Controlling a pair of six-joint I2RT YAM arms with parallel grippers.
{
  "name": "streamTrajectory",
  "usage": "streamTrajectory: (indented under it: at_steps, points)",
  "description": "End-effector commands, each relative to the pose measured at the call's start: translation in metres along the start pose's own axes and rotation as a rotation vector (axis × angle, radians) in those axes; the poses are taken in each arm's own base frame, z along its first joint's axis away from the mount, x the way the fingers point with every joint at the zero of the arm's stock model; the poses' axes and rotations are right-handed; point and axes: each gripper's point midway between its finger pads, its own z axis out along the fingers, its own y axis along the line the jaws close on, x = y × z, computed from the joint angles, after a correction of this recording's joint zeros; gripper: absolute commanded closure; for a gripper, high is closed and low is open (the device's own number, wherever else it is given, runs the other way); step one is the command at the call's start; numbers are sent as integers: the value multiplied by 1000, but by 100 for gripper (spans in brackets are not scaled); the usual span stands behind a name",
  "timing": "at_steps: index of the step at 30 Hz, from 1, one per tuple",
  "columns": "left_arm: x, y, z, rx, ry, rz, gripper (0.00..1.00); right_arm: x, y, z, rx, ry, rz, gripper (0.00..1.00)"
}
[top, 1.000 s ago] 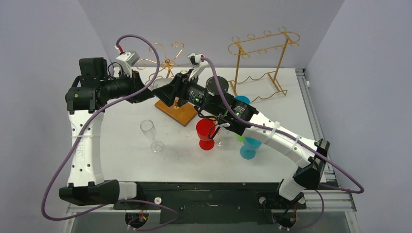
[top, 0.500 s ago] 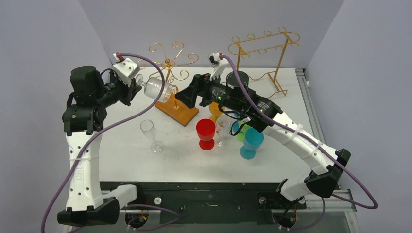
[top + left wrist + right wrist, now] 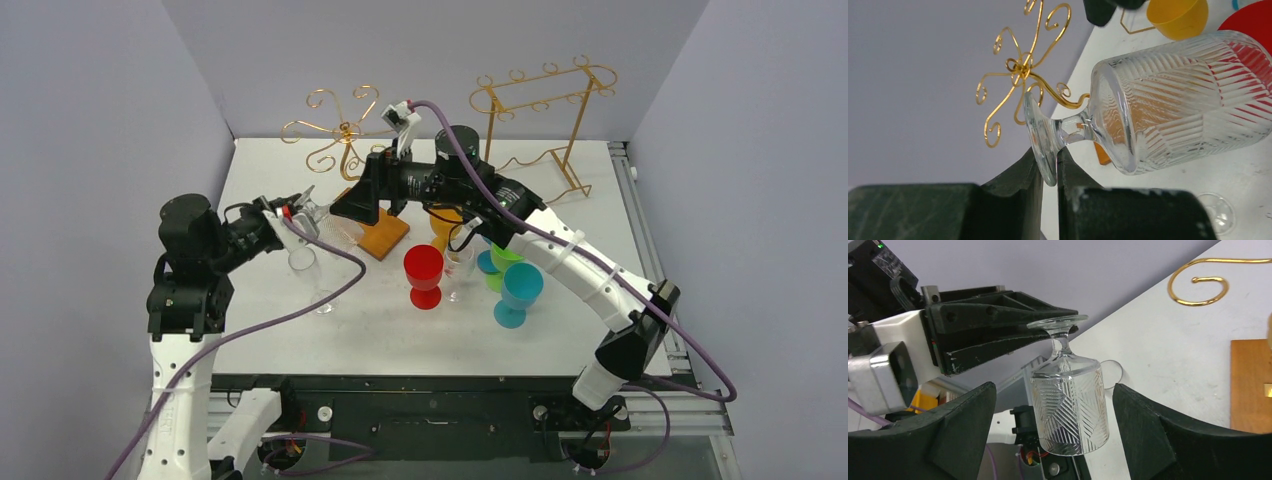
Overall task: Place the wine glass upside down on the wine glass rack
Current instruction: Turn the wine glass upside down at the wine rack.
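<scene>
Tightly — left fingers (image 3: pixel 1015 182) pinch the wine glass (image 3: pixel 1173 105).

Light: bright, even, overhead.
Shadows: faint, soft, on table (image 3: pixel 380 330).
Glare: small glints on wine glass (image 3: pixel 1173 100).
Blur: left gripper (image 3: pixel 1049 167) soft near lens.

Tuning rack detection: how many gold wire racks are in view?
2. The tree-shaped wine glass rack stands at the back of the table, left of centre. The taller rectangular frame rack stands at the back right. No others show, though the arms could hide something.
</scene>
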Motion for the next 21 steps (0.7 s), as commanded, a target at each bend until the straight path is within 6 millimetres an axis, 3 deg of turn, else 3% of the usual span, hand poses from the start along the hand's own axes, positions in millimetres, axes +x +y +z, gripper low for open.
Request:
streamTrajectory:
  at_steps: [1, 9, 17, 21]
  points:
    - [-56, 38, -15, -167, -182, 312, 100, 5, 30, 1, -167, 39, -57, 18]
    - [-73, 31, -22, -181, -266, 491, 100, 55, 28, -4, -175, 90, -290, 18]
    - [-86, 5, -30, -120, -347, 603, 100, 52, 25, 16, -193, -4, -323, 17]
    - [-90, -2, -37, -124, -365, 639, 100, 66, 27, 30, -227, 6, -318, 17]
